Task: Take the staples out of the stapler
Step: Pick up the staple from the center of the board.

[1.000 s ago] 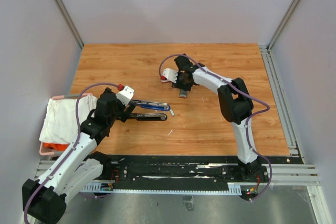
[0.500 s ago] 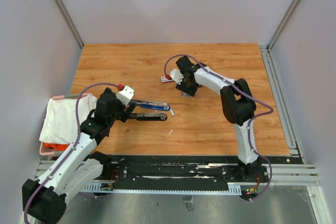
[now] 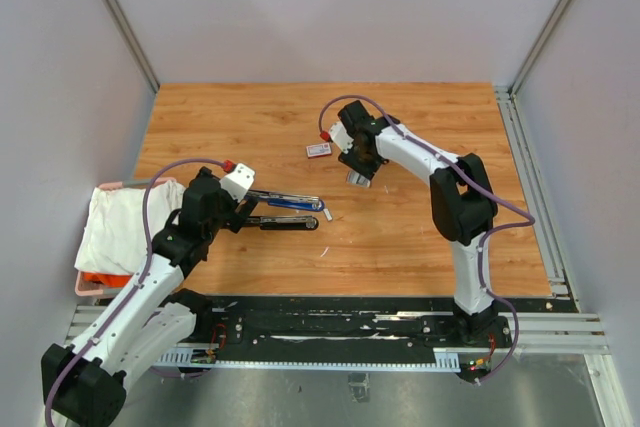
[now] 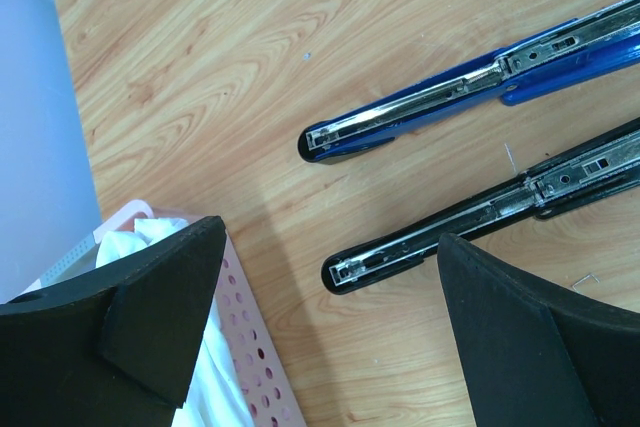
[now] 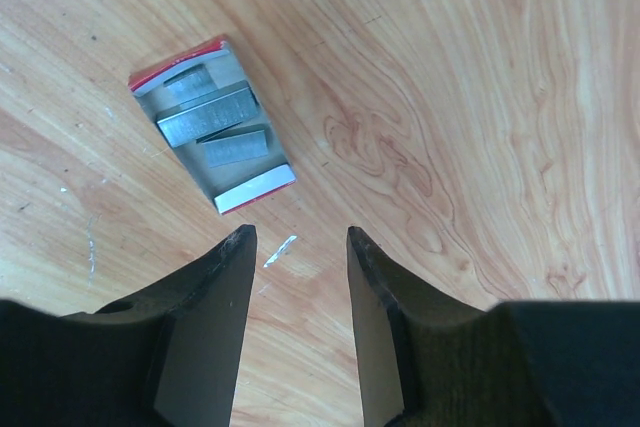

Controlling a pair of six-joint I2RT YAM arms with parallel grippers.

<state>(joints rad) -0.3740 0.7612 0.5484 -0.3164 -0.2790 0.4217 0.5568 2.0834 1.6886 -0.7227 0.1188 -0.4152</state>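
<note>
Two staplers lie on the wood table: a blue one (image 3: 287,201) (image 4: 450,97) and a black one (image 3: 282,222) (image 4: 480,215), both with their metal channels facing up. My left gripper (image 3: 243,211) (image 4: 333,232) is open and empty, hovering over the staplers' left ends. My right gripper (image 3: 355,163) (image 5: 300,232) is open and empty, low over the table. A short silvery staple strip (image 5: 279,251) lies between its fingertips. Just beyond is the small red-and-white box (image 3: 318,150) (image 5: 213,137), open, with staple strips inside. Tiny loose staples (image 4: 588,281) lie by the black stapler.
A pink perforated basket (image 3: 92,285) (image 4: 262,367) with white cloth (image 3: 125,222) stands at the table's left edge, close under my left gripper. Grey walls enclose the table on three sides. A small white scrap (image 3: 323,251) lies on the wood in front of the staplers.
My right gripper has swung right and turned, moving off the red-and-white box, which now shows uncovered. The left arm and the staplers have not moved.
</note>
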